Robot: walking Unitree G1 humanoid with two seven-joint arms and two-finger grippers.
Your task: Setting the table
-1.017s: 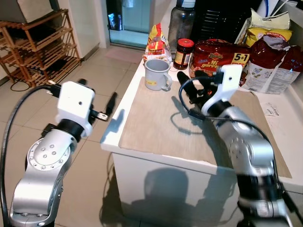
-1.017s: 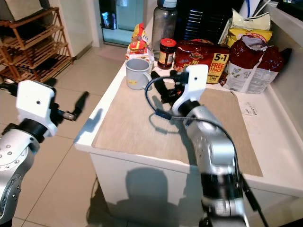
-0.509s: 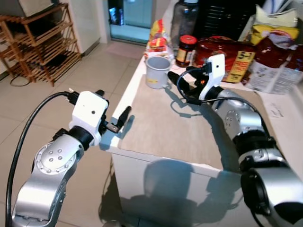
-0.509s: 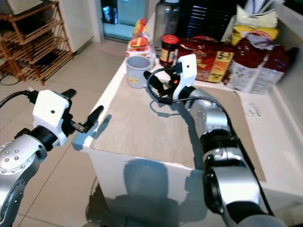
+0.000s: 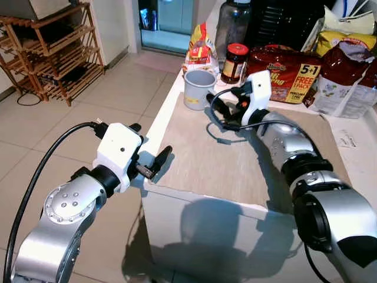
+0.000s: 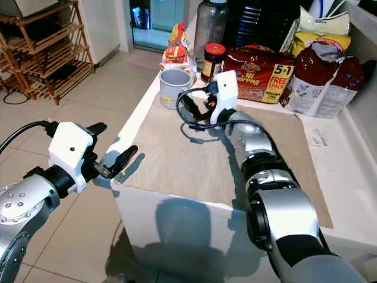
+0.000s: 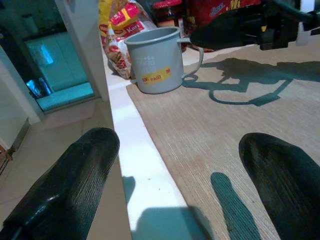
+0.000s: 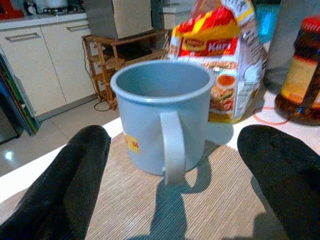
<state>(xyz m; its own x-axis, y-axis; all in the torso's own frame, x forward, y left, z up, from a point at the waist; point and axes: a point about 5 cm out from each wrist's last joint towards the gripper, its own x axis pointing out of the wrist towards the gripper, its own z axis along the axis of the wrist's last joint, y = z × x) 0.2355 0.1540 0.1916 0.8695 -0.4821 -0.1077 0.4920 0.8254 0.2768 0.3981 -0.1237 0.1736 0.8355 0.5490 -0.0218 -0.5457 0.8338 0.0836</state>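
Jaws spread wide on my right gripper (image 5: 217, 105), lined up just short of the grey mug (image 5: 197, 89) at the placemat's (image 5: 235, 159) far corner on the worktop (image 5: 154, 115) — reach step, next I ease forward around the handle — left gripper (image 5: 154, 163) parted too, idle off the edge.

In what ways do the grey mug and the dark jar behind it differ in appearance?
The grey mug is open at the top and looks empty; the jar is closed by a red lid and holds something dark. The mug has a side handle and a small yellow label; the jar has no handle and a wider label. The mug stands on the mat's corner; the jar stands behind it. Both stand upright.
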